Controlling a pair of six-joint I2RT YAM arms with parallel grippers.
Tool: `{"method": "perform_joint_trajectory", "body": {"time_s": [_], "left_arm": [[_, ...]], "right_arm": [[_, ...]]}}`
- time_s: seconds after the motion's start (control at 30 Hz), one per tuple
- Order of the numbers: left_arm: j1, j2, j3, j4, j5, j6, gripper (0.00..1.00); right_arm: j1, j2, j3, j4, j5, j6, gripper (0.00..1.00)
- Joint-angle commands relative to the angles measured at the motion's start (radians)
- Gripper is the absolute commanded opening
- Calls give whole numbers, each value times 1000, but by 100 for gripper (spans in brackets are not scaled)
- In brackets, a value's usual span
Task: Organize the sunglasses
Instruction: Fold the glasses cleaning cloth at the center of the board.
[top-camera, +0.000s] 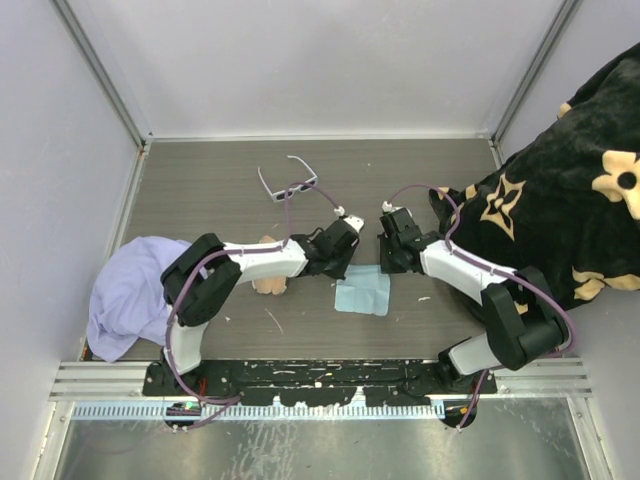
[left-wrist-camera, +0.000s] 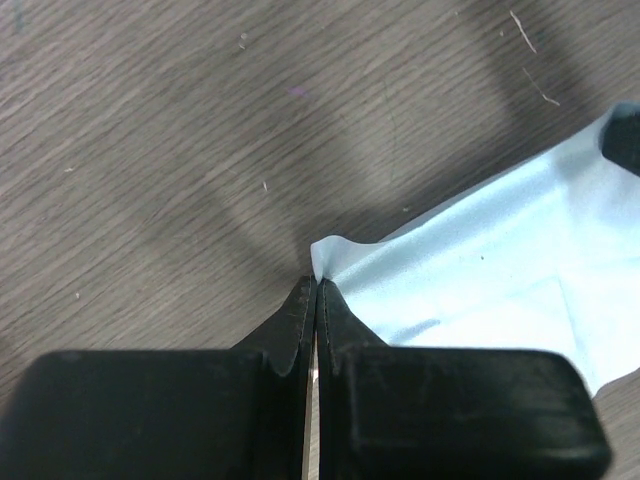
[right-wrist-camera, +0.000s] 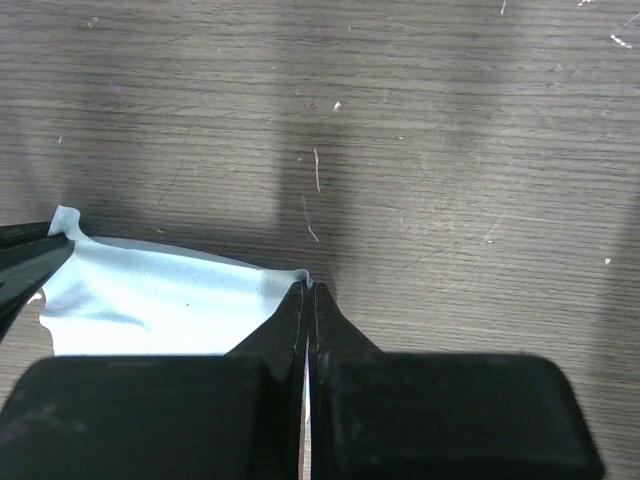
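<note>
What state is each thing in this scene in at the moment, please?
sunglasses: unfolded, lying free on the table
blue cloth: spread on the table, two far corners pinched
left gripper: shut on one cloth corner
right gripper: shut on the other corner

The sunglasses (top-camera: 292, 188) lie on the table (top-camera: 200, 190) behind and left of the cloth (top-camera: 362, 292).

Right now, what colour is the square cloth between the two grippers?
Light blue cloth, plain; clearest in left wrist view.
</note>
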Motion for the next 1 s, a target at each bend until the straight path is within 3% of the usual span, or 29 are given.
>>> {"method": "perform_joint_trajectory", "body": {"time_s": [0.0,0.2,0.97], "left_arm": [[11,-76,-35,50,51,57,0],[11,-118,-76,90,112,74,0],[11,-219,-147,170,176,173,0]], "right_arm": [[-4,-57,18,10,-12,-32,0],[1,-108,0,6,-87,-11,0],[10,-193,-33,-64,-44,10,0]]}}
